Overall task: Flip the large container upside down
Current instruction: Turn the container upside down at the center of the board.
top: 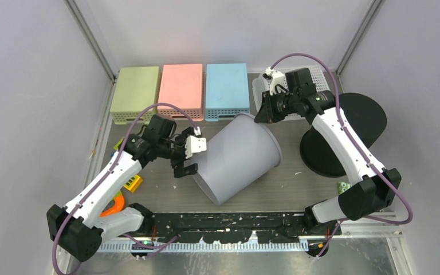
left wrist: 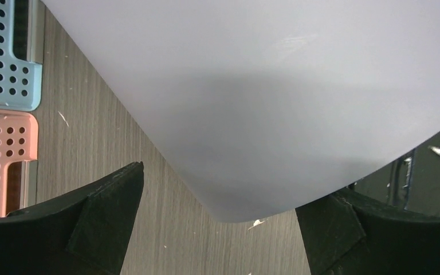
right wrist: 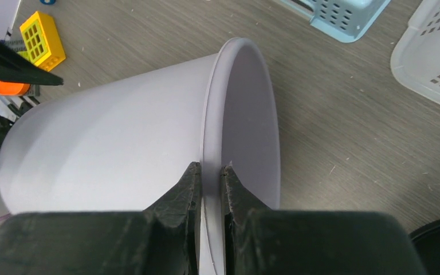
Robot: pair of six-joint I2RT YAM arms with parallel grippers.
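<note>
Note large container (top: pixel 238 157): smooth plastic, matt pale lilac-grey, soft sheen. Bench (top: pixel 289 184): grey wood-grain surface, matt, white-flecked. You see blue basket (top: pixel 227 89) and pink basket (top: pixel 180 89) in perforated plastic. Right tool (right wrist: pixel 209 179): black, matt, slightly rough.

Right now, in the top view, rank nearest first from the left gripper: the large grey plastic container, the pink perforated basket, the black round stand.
1. Large grey plastic container: right at the open left gripper.
2. Pink perforated basket: behind it, back row.
3. Black round stand: far right.
</note>
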